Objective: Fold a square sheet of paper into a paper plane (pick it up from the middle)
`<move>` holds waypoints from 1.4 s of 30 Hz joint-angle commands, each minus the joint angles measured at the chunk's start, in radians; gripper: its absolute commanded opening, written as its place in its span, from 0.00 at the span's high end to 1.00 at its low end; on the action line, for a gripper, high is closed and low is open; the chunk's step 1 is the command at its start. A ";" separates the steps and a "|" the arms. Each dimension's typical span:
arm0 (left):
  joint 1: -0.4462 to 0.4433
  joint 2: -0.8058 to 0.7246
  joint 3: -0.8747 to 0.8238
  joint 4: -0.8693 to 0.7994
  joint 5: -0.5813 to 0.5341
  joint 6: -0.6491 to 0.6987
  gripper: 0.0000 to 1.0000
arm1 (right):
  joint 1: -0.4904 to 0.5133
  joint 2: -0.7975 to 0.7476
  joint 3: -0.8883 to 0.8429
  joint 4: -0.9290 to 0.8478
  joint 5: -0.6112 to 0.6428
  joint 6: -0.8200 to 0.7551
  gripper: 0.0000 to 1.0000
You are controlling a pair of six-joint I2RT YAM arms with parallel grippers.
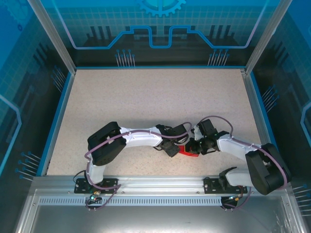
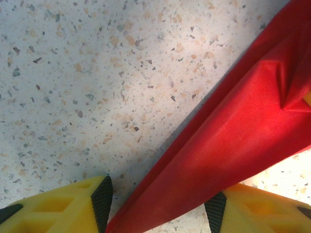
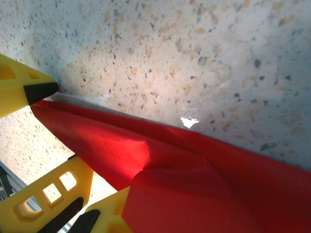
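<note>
The red sheet of paper (image 1: pixel 187 152) is folded into a long, narrow pointed shape and lies low over the table between both wrists. My left gripper (image 2: pixel 159 206) is open and straddles the pointed end (image 2: pixel 228 136), which runs diagonally between its black pads (image 2: pixel 102 200). My right gripper (image 3: pixel 114 209) is shut on the wider end of the paper (image 3: pixel 194 184), which creases where it leaves the jaws. In the top view the left gripper (image 1: pixel 174 147) and right gripper (image 1: pixel 197 146) nearly touch. The right wrist view also shows the left gripper's yellow fingers (image 3: pixel 19 87) around the paper's tip.
The speckled beige table (image 1: pixel 146 102) stretches away behind the arms. A blue rim and metal posts border it on the left, right and far sides. The metal base rail (image 1: pixel 155 187) lies just in front of the grippers.
</note>
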 commanded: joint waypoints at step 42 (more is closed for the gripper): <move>0.076 -0.148 0.060 -0.079 0.140 -0.120 0.48 | 0.150 0.098 0.020 -0.097 0.139 -0.011 1.00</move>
